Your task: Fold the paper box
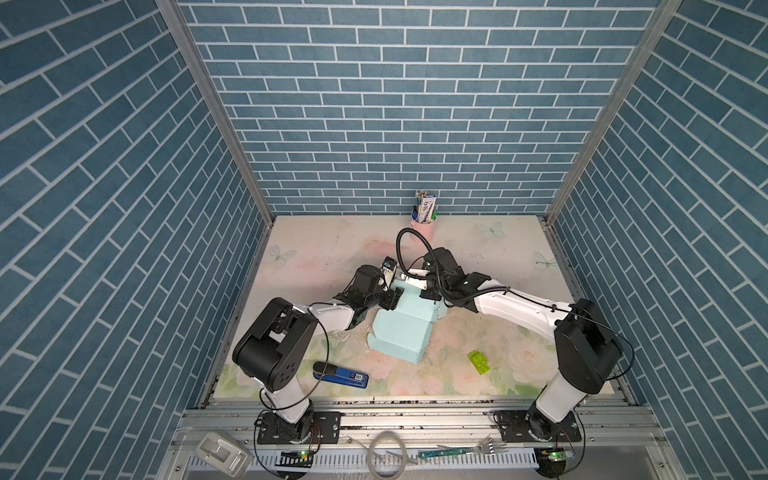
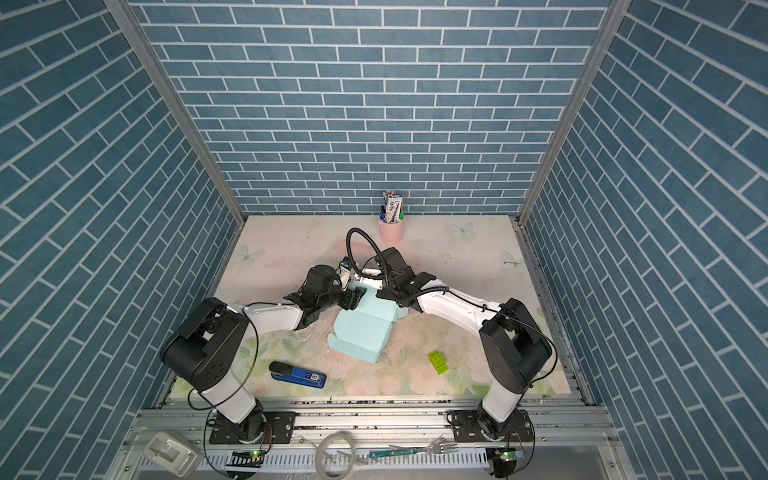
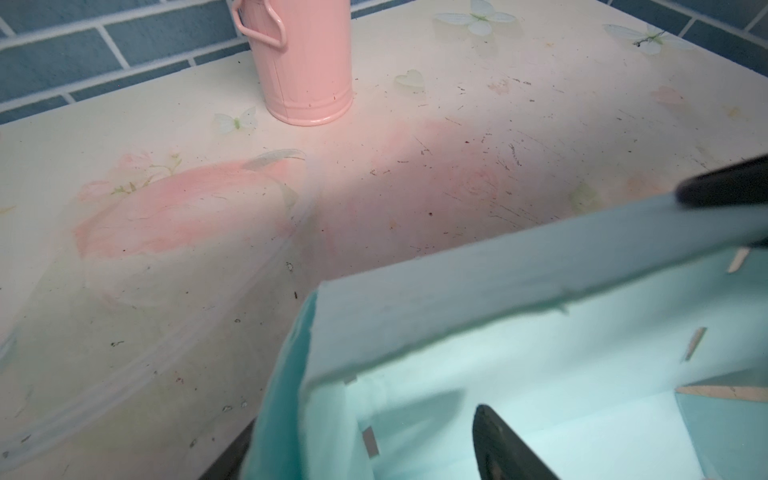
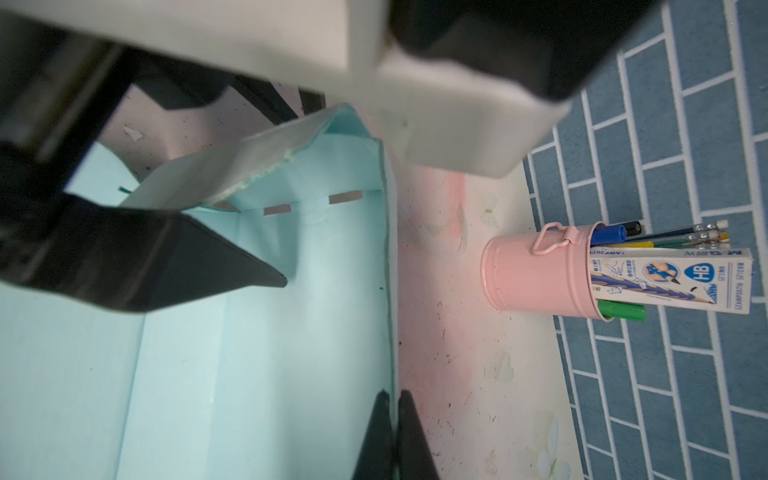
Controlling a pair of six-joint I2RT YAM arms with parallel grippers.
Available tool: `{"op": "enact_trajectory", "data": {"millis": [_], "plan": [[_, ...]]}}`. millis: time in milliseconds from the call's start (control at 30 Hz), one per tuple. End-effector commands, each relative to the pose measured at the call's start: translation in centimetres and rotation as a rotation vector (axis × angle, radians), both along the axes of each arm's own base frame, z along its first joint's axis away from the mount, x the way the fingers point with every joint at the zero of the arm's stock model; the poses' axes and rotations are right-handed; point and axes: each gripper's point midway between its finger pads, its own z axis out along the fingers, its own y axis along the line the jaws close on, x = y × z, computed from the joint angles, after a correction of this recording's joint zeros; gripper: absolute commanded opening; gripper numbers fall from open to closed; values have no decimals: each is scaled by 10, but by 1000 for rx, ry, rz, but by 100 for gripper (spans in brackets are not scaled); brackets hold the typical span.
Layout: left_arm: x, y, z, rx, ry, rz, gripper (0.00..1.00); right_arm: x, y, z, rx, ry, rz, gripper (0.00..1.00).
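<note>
Close before the cup [image 1: 423, 230], on its robot side, lies the box [image 1: 401, 328], walls partly raised. Its wall nearest the cup is clenched by the right claw [image 4: 393, 409]. Beside it the left claw [image 3: 365, 424] is released, standing astride a side wall.

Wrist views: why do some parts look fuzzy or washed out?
Left wrist view: the paper box sits close and blurred, its inside glaring pale. Right wrist view: the white casing near the lens is out of focus, the pink cup sharp.
</note>
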Motion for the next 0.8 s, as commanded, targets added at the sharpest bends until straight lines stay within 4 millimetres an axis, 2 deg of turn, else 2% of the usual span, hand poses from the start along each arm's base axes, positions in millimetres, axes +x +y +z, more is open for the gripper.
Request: {"op": "enact_trajectory", "data": {"millis": [0,67,100,300,533,767], "plan": [[-9,3,15,-24,-29,11,75,0,1,15,57,-38,-10,0],[-10,3,28,-61,-55,20,76,2,0,14,49,-56,-12,0],[-15,7,24,-67,-48,25,76,4,0,15,44,-69,-11,0],[-26,17,40,-125,-52,76,76,14,-2,16,1,-161,-8,0],[-36,39,34,-128,-26,172,75,19,2,19,-52,-261,19,0],[-49,56,14,-92,29,241,67,24,5,23,-74,-310,23,0]]}}
